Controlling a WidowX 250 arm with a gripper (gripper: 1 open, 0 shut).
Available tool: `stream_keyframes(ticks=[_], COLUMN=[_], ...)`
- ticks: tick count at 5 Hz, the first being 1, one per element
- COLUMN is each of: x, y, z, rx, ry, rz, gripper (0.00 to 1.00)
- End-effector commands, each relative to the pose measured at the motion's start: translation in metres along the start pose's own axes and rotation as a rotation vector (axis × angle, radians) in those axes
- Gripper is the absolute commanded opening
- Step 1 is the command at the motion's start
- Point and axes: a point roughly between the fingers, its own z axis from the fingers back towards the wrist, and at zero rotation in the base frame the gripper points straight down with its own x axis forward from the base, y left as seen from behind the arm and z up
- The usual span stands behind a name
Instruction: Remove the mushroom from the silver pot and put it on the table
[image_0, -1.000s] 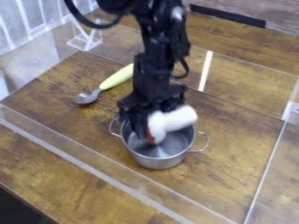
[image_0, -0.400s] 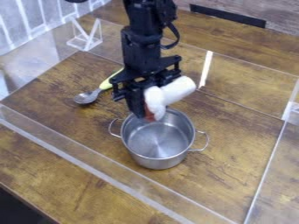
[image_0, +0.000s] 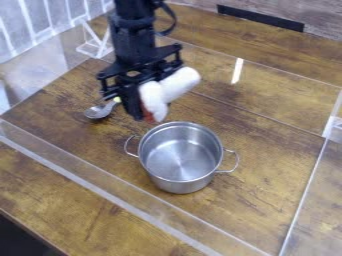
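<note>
In the camera view, the only one, the black robot arm (image_0: 135, 30) comes down from the upper part of the frame, a little left of the middle. At its lower end is the gripper (image_0: 127, 90), which is closed on the toy mushroom (image_0: 166, 92). The mushroom is near the centre of the frame, above and slightly left of the silver pot, and it is outside of this pot. Its thick white stem points to the upper right, and the reddish cap is at the lower left end, partly hidden by the black fingers. The silver pot (image_0: 181, 158) stands upright on the wooden bench (image_0: 267, 105), a little below the centre of the frame. It is round and shiny, without lid, and I can see its inside bottom. One wire loop handle (image_0: 131, 147) is at its left side, the other loop handle (image_0: 231, 162) at its right side. Left of the gripper, a metal spoon (image_0: 98, 111) lies on the bench.
</note>
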Motion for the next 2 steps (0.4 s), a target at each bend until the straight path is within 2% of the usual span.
stream_keyframes(ticks=[1,2], x=[0.0241,0.0305], y=[0.0162,0.0234], z=[0.0171,0.0098], rx=[-0.068,-0.069], ry=[-0.057,-0.068], rz=[0.063,0.074], gripper=[0.0,0.0])
